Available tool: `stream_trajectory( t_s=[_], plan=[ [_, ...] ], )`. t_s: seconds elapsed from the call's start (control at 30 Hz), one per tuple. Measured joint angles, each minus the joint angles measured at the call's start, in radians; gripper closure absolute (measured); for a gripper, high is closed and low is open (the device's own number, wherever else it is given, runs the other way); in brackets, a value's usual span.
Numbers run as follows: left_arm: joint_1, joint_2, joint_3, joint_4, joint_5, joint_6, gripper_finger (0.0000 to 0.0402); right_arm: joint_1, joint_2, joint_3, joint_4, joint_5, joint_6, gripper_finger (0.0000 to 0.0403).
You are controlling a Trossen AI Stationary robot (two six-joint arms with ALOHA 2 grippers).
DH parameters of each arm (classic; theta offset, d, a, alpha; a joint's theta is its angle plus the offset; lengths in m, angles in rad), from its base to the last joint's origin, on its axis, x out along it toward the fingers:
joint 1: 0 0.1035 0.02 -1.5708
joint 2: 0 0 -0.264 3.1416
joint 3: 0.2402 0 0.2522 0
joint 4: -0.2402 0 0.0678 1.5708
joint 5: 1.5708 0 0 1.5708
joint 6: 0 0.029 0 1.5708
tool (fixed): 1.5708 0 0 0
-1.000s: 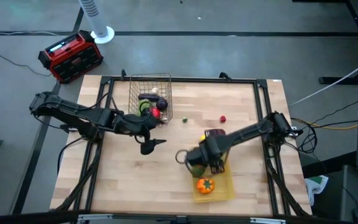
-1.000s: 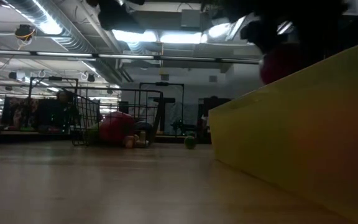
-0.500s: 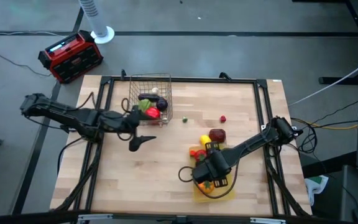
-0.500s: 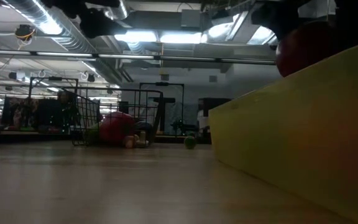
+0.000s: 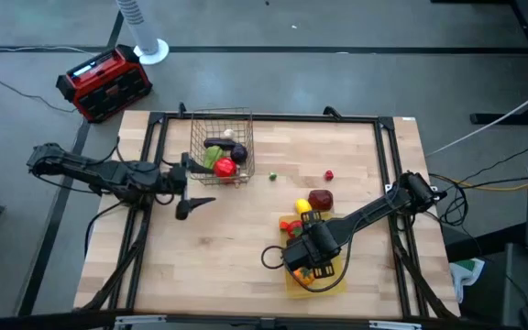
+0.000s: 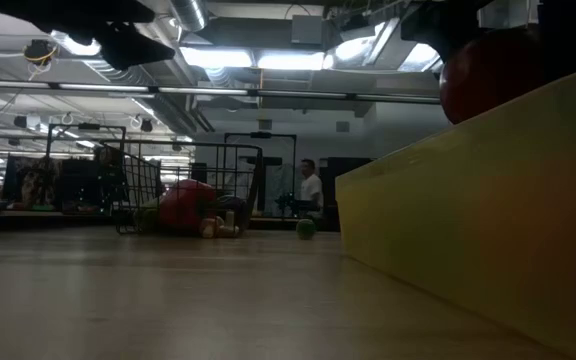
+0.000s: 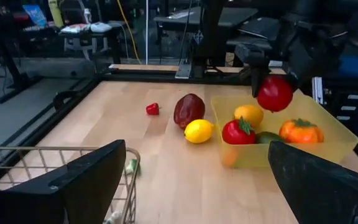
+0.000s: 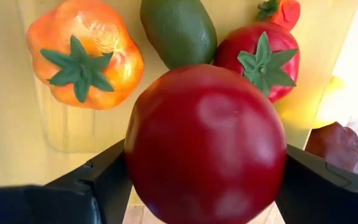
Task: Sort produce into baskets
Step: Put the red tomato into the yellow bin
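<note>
The right gripper hangs above the yellow tray near the table's front edge. Its jaws are closed on a round red fruit, one finger on each side, and the fruit is clear of the tray floor. The left wrist view shows the same red fruit suspended above the yellow tray.

Directly below the held fruit, the tray contains an orange pumpkin, a green fruit and a red tomato with a green stem. A lemon and a dark red pepper lie on the wooden table just outside the tray. A small red piece and a small green piece lie farther back on the table, well apart from both containers.

The left gripper is positioned beside the wire basket, jaws spread wide and holding nothing. The basket contains a red item, a green item and a dark purple one.

In the low view, a person stands in the room behind the table.
</note>
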Motion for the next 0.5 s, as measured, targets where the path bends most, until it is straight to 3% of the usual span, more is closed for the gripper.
stream_trajectory(
  t_s=[0.3, 0.5],
  plan=[
    [0.000, -0.161, -0.072, -0.012, -0.002, 0.050, 0.0009, 0.000, 0.000, 0.000, 0.000, -0.027, 0.000, 0.0093],
    [0.000, -0.278, -0.097, -0.031, -0.002, 0.094, 0.0009, 0.000, 0.000, 0.000, 0.000, -0.036, 0.004, 0.0041]
  ],
)
